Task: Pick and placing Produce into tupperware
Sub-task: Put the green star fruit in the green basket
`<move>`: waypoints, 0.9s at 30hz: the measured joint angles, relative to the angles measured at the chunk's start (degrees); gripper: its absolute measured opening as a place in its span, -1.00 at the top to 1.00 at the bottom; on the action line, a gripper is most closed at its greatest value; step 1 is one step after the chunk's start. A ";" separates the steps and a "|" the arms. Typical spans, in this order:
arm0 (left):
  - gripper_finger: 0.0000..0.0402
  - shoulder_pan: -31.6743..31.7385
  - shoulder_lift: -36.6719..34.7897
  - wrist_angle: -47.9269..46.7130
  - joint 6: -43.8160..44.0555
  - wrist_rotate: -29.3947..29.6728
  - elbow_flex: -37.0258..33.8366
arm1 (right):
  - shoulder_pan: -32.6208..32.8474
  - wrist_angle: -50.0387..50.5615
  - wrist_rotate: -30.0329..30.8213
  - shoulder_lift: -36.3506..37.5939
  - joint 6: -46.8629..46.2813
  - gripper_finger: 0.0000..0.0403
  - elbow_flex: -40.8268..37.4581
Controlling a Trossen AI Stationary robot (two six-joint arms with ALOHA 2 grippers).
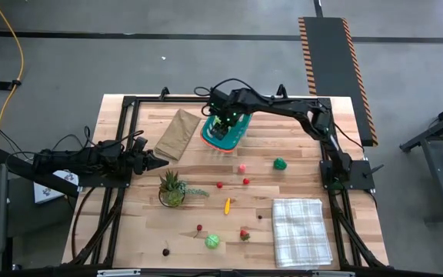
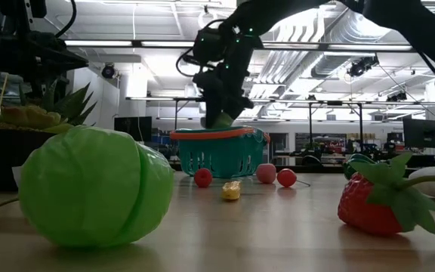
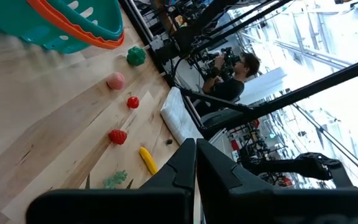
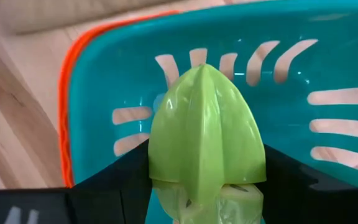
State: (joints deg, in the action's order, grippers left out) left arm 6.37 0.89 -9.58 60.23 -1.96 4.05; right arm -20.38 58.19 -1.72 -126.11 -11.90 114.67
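Observation:
The teal tupperware basket (image 1: 235,140) with its orange-red rim stands at the far middle of the table, also in the low view (image 2: 217,157) and the right wrist view (image 4: 303,56). My right gripper (image 1: 223,121) hangs over it, shut on a light green ridged produce piece (image 4: 207,130). Other produce lies loose on the wood: a pink piece (image 1: 242,167), a green one (image 1: 281,163), red ones (image 1: 246,181), a yellow one (image 1: 227,205), a green ball (image 2: 89,185) and a strawberry (image 2: 376,200). My left gripper (image 1: 160,161) waits shut at the table's left side (image 3: 196,168). My right gripper pinches the light green piece between its two fingers (image 4: 114,177), one on each flank of its lower half (image 4: 166,168), and comes from above pointing down. The piece is lifted clear, its pointed end (image 4: 201,71) down over the basket's inside (image 2: 219,119).
A flat brown paper bag (image 1: 178,133) lies left of the basket. A spiky potted plant (image 1: 172,188) stands near my left gripper. A checked cloth (image 1: 301,231) covers the near right corner. A person (image 3: 238,71) stands beyond the table.

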 joint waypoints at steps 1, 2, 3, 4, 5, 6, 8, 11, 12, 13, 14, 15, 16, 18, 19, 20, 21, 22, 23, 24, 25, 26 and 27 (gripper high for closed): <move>0.99 -0.01 -0.01 0.00 0.00 0.01 0.01 | 0.00 0.04 0.00 -0.35 -0.10 -0.07 0.00; 0.99 0.00 -0.02 0.00 0.00 0.00 0.00 | 0.00 0.18 -0.02 -0.76 -0.61 -0.07 0.00; 0.99 -0.01 -0.01 0.00 -0.07 0.02 0.01 | 0.00 0.33 -0.19 -1.16 -0.91 -0.07 -0.01; 0.99 0.00 -0.01 -0.01 -0.46 0.00 0.01 | 0.00 0.58 -0.25 -1.50 -1.06 -0.07 -0.03; 0.99 -0.01 -0.02 0.00 -0.85 0.00 0.00 | 0.00 0.95 -0.26 -1.78 -1.05 -0.07 -0.05; 0.99 -0.01 -0.01 0.00 -1.31 0.00 0.00 | 0.00 1.18 -0.26 -2.02 -1.08 -0.07 -0.07; 0.99 0.00 -0.01 -0.02 -1.61 0.00 0.01 | 0.00 1.35 -0.24 -2.16 -1.09 -0.07 -0.09; 0.99 -0.02 0.00 0.00 -1.73 0.00 0.00 | 0.00 1.01 0.77 -2.16 -1.13 -0.07 -0.09; 0.99 0.00 -0.02 0.00 -1.73 0.00 0.02 | 0.00 1.18 1.15 -2.16 -1.25 -0.07 -0.09; 0.99 0.00 -0.01 0.00 -1.73 0.00 0.01 | -0.01 1.35 1.25 -2.16 -1.45 -0.07 -0.09; 0.99 -0.01 -0.02 0.00 -1.73 0.00 0.00 | -0.13 1.46 1.26 -2.16 -1.62 -0.07 -0.09; 0.99 -0.02 -0.02 0.00 -1.74 0.00 0.00 | -0.22 1.68 1.26 -2.16 -1.59 -0.07 -0.09; 0.99 -0.02 -0.02 0.00 -1.90 0.00 0.02 | -0.24 1.92 1.27 -2.16 -1.59 -0.07 -0.09; 0.99 -0.02 -0.02 0.00 -2.22 0.00 0.00 | -0.24 1.93 1.29 -2.16 -1.63 -0.07 -0.09; 0.99 -0.02 0.00 0.00 -2.74 0.00 0.00 | -0.24 1.92 1.28 -2.16 -1.80 -0.07 -0.09; 0.99 -0.01 -0.01 0.00 -3.18 0.00 0.00 | -0.24 1.98 1.29 -2.14 -2.12 -0.07 -0.09; 0.99 -0.01 -0.02 0.00 -3.41 -0.01 0.00 | -0.24 2.06 1.29 -2.16 -2.16 -0.07 -0.09; 0.99 -0.02 -0.02 0.00 -3.43 0.00 0.02 | -0.24 2.16 1.29 -2.15 -2.16 -0.07 -0.09; 0.99 -0.02 -0.02 0.00 -3.43 0.00 0.00 | -0.24 2.15 1.29 -2.14 -2.14 -0.07 -0.09; 0.99 0.00 0.00 0.00 -3.43 0.00 0.00 | -0.24 2.01 1.29 -2.14 -2.15 -0.07 -0.09; 0.99 -0.01 -0.01 0.00 -3.43 0.00 0.02 | -0.24 1.91 1.29 -2.14 -2.19 -0.07 -0.09; 0.99 -0.02 0.00 -0.01 -3.44 0.00 0.01 | -0.26 1.92 1.29 -2.14 -2.25 -0.07 -0.09; 0.99 -0.02 -0.02 0.00 -3.43 0.00 0.02 | -0.30 1.90 1.41 -2.14 -2.29 -0.07 -0.09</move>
State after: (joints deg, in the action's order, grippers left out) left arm 6.35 0.86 -9.59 56.80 -1.96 4.07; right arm -20.69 60.10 -0.31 -128.25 -14.20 114.59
